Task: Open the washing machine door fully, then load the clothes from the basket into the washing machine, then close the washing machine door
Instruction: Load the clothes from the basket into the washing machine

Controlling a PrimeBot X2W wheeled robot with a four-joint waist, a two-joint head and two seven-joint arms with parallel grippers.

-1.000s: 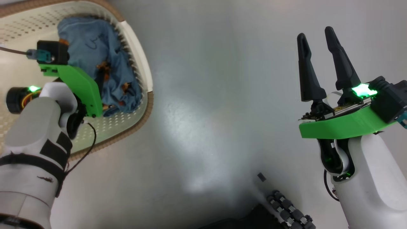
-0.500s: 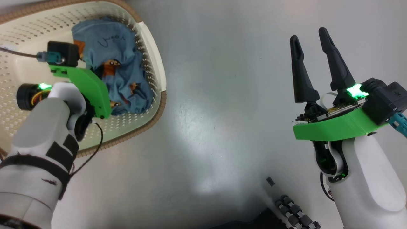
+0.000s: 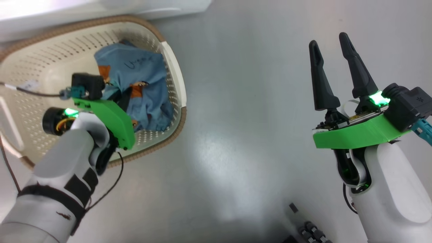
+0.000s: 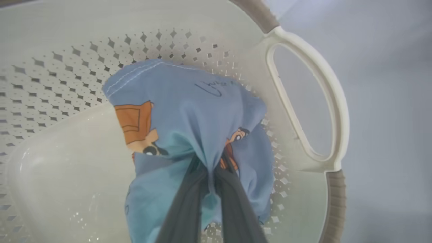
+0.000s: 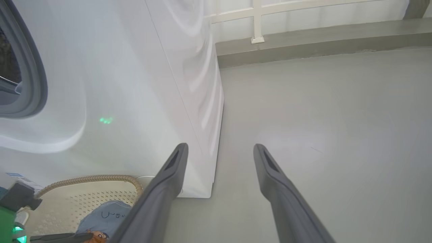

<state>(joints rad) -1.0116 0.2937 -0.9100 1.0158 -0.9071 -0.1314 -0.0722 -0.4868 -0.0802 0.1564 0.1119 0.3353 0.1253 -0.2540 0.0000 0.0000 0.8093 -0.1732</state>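
The cream basket with the brown rim stands on the floor at the upper left, right in front of the white washing machine. In it lie the light blue clothes with orange prints. My left gripper reaches down into the basket and is shut on a bunched fold of the blue cloth, which rises toward the fingers. My right gripper hangs open over bare floor at the right, holding nothing. The machine's grey seal shows at the left edge. The washing machine door is out of view.
Grey floor spreads between the two arms. The basket's white side handle faces the right. A low grey kerb and white railing run behind the machine. Part of my wheeled base shows at the bottom.
The head camera has tilted, so the basket now sits lower and further right in the picture. My left gripper has closed on the blue cloth, which is gathered up toward it. The right gripper stays open.
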